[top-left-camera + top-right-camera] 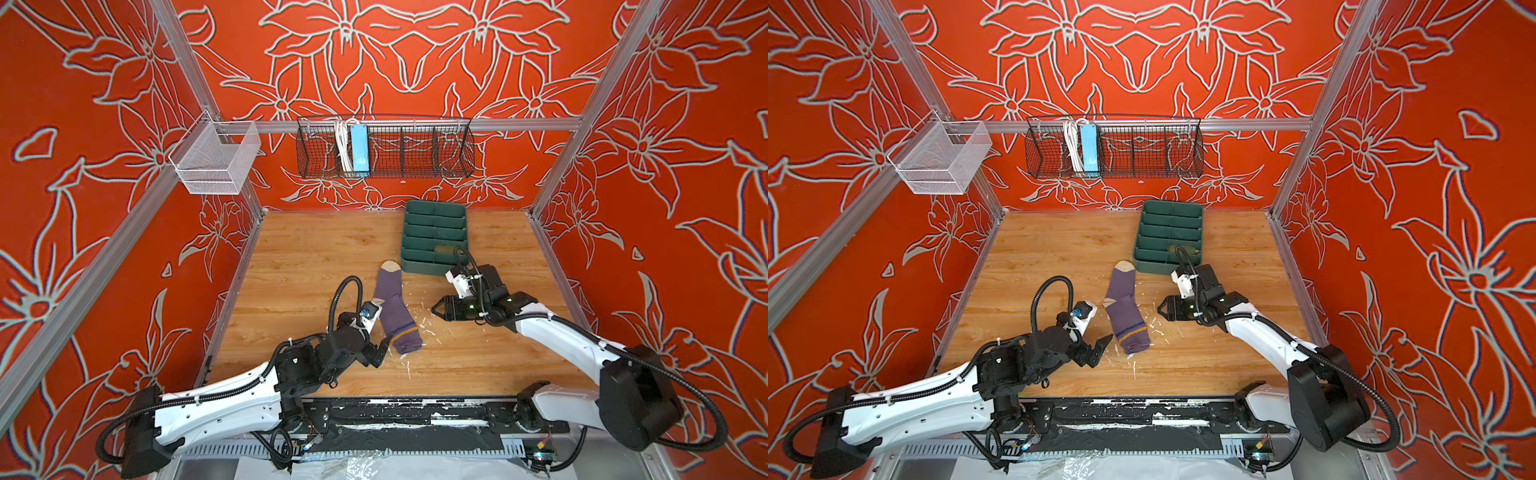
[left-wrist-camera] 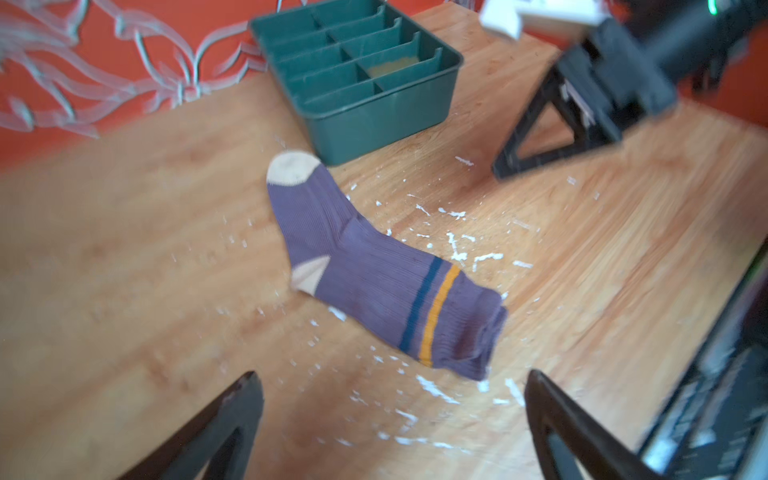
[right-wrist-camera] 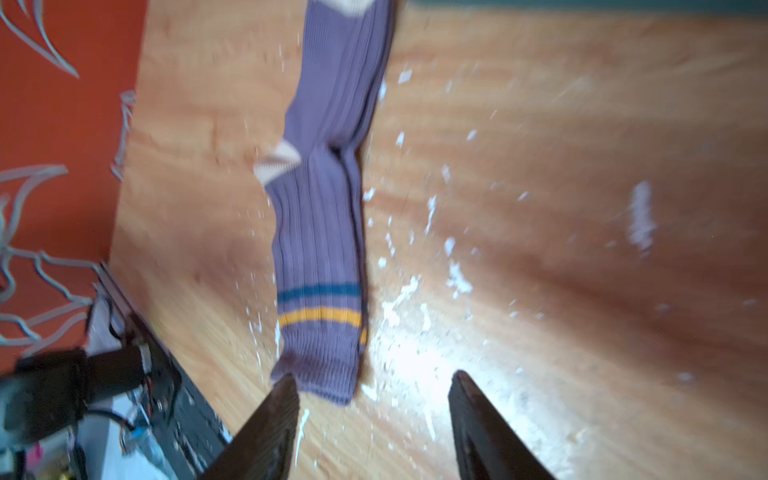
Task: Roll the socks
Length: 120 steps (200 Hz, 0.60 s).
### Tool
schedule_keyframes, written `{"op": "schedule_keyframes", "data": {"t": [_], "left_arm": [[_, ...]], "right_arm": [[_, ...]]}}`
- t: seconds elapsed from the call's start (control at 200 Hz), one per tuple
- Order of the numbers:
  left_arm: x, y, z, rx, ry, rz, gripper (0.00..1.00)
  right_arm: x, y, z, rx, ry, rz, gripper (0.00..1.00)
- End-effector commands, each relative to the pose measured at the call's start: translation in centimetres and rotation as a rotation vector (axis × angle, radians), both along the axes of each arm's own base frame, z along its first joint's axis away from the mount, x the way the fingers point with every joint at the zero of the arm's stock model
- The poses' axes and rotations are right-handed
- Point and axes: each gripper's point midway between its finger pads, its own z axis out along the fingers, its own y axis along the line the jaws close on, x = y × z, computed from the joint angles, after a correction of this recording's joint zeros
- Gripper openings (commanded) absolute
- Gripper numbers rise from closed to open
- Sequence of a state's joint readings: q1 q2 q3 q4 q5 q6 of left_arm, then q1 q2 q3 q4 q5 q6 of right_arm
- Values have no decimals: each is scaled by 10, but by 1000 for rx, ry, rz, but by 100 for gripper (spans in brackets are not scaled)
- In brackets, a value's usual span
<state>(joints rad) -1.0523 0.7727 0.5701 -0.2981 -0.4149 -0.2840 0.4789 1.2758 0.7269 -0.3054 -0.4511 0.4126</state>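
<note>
The wooden table (image 1: 311,249) fills the floor of the red-walled cell, and the 2 arms reach in over its near edge. A green tray (image 1: 419,268) with 2 columns of compartments sits against the far edge, right of the middle. The purple sock (image 1: 395,309) lies flat and unrolled in the middle of the table. Its beige toe points at the far edge, just beside the tray's near left corner, and its cuff, with 1 teal and 1 yellow stripe, points at the near edge. In both top views its beige heel sticks out on the left side. The left gripper (image 1: 1100,351) is just left of the cuff, spread about as wide as it goes and holding nothing. In the left wrist view its 2 fingers (image 2: 232,415) frame bare wood with the cuff beyond them. The right gripper (image 1: 436,309) is to the right of the sock, level with the heel and clear of it, aimed toward it. Its fingers (image 3: 478,424) are roughly half spread with nothing between them. The olive sock (image 2: 392,66) shows only as a dull patch in 1 right-hand compartment toward the tray's near end; its shape is too blurred to tell. White flecks (image 2: 457,249) are scattered over the wood around the cuff.
</note>
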Motion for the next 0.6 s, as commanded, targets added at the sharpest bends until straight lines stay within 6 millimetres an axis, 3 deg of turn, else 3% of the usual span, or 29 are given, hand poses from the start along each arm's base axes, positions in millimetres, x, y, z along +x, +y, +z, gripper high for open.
{"op": "schedule_keyframes", "data": {"t": [0.0, 0.12, 0.295, 0.43, 0.596], "left_arm": [[-9, 17, -18, -112, 286, 161, 97], [-14, 17, -38, -236, 449, 154, 97], [-16, 31, -52, -417, 585, 217, 97], [-22, 47, -58, -405, 605, 270, 97], [-27, 63, -48, -339, 553, 282, 97]], "right_arm": [[-14, 2, -10, -111, 15, 48, 59], [-25, 6, -17, -204, 1, 82, 59], [-32, 8, -15, -172, 30, 44, 59], [-41, 11, -18, -166, 56, 46, 58], [-42, 26, -25, -122, 84, 76, 53]]}}
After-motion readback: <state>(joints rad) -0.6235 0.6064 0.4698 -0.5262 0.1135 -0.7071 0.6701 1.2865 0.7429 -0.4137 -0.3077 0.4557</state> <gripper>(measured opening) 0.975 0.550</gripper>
